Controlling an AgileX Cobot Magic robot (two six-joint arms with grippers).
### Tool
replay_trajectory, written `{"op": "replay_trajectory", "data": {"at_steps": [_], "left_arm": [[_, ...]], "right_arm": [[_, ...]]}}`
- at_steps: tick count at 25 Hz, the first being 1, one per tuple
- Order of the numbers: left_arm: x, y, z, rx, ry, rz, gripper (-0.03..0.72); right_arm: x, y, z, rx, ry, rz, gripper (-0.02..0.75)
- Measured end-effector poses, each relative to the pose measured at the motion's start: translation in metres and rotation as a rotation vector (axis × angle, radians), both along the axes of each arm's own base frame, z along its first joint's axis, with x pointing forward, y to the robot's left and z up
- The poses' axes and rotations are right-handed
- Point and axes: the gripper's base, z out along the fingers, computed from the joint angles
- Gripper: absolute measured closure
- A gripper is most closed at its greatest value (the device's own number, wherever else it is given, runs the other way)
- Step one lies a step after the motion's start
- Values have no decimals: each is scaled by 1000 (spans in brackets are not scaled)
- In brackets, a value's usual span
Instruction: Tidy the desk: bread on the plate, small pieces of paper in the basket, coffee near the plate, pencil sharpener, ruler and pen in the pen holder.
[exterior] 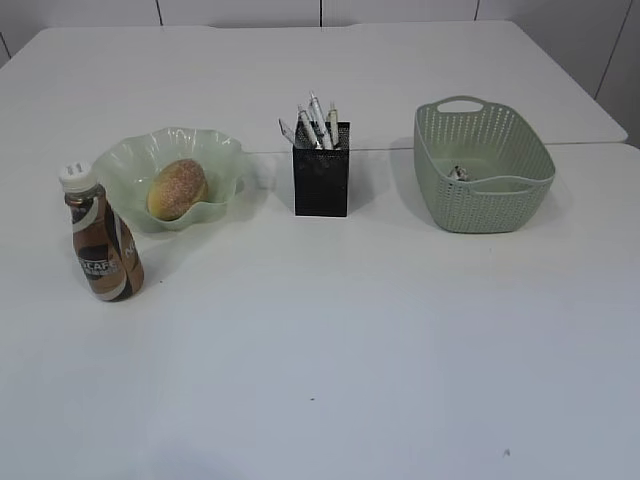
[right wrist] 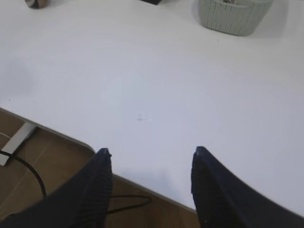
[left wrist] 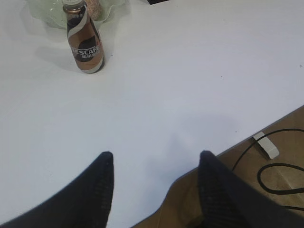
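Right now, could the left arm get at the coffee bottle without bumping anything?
Probably yes. The left gripper hangs open and empty over the desk edge, and only bare tabletop lies between it and the coffee bottle. The plate stands just behind the bottle, so overshooting is the one risk.

bread (exterior: 178, 188): one
plate (exterior: 125, 160): one
coffee (exterior: 103, 240): one bottle
pen holder (exterior: 321, 183): one
basket (exterior: 483, 170): one
grippers: two, left gripper (left wrist: 156, 164), right gripper (right wrist: 148, 159)

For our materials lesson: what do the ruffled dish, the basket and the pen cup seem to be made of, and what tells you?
Plate: apparently glass, pale green and translucent, glossy wavy rim.
Basket: likely matte moulded plastic, sage green, with woven-look perforations.
Pen holder: seemingly black metal mesh, with fine holes.
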Motion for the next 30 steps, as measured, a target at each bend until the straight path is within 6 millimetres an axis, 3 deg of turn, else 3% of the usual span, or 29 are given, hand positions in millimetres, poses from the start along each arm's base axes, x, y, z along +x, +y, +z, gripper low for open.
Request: {"op": "replay_trajectory", "data": {"at_steps": [7,17,30], "left_arm": [[-13,4,-42,7,0,2,288],[-12,12,-43,71,-64,61,353],[-3,13,-45,79,-122,85,374]], "right_arm": [[1,-4,-1,-15,6,-39,312],[1,-6,-1,-35,2,-58,311],[12,-2,-5,-3,-55,-60,312]]}}
